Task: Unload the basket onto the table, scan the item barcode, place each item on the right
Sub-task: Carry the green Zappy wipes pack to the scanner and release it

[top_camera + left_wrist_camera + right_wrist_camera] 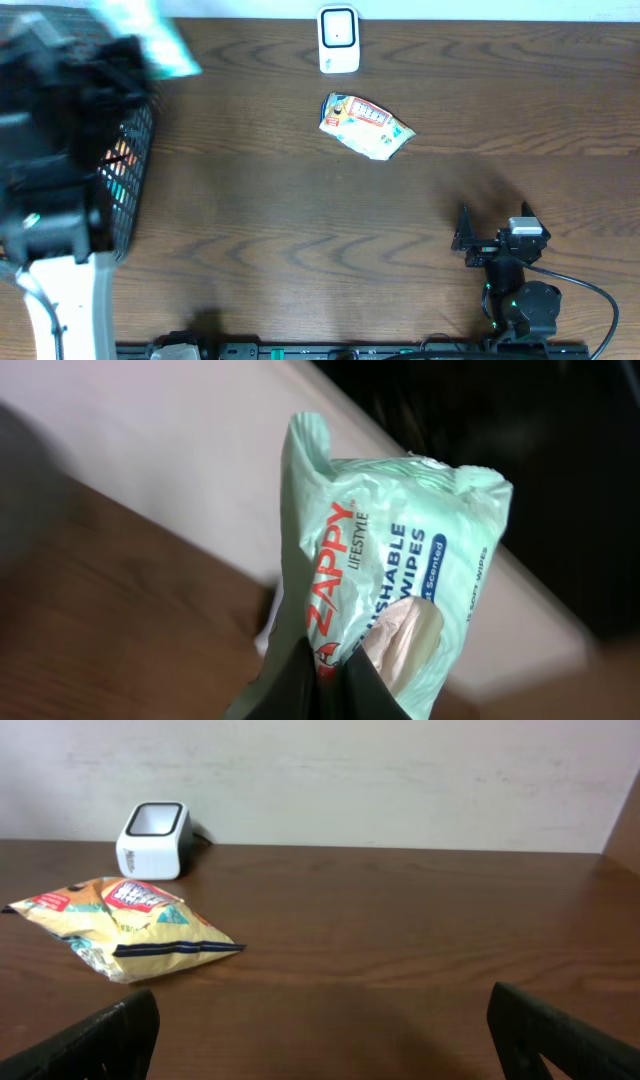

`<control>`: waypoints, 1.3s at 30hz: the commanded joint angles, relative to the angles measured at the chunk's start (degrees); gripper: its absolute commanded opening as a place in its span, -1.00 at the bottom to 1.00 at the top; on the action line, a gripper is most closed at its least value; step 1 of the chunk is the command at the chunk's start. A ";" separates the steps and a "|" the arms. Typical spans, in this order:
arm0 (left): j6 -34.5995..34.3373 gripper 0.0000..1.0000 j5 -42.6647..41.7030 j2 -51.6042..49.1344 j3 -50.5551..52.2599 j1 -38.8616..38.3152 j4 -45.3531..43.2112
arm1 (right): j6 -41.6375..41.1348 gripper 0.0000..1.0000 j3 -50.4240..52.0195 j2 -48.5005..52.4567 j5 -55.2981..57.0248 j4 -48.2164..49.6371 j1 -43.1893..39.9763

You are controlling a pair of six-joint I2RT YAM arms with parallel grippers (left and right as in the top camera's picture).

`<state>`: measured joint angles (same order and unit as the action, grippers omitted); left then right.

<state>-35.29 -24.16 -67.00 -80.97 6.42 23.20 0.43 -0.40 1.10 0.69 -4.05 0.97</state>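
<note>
Dark brown wood-grain table (300,250), plain off-white wall (400,770) behind its far edge, soft even light

— Where do your cameras sit?
— Your overhead looks straight down on the whole worktop (300,250). Your right wrist view sits low, facing the far wall (400,770).
— Shared ground?
— Both catch the white scanner (338,40), top centre overhead, upper left at the wrist, and the yellow packet (365,126). Your left wrist view crowds a green pack (390,560).

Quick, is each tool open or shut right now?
Left tool: shut on the pale green plastic wipes pack.
Right tool: open, holding nothing.
</note>
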 commanded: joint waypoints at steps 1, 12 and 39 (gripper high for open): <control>9.49 -0.86 -2.14 -6.08 -0.48 -9.94 0.28 | -0.81 0.99 0.09 -0.09 0.04 -0.24 -0.13; 9.51 -0.85 13.42 -27.80 -0.48 -22.43 1.77 | -0.79 0.99 0.09 -0.09 0.04 -0.24 -0.13; 6.34 -0.66 12.00 -48.57 -0.68 -31.58 -4.68 | -0.81 0.99 0.09 -0.09 0.04 -0.24 -0.13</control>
<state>-28.51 -7.68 -116.46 -80.97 -24.14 18.76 0.43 -0.40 1.10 0.67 -4.05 0.97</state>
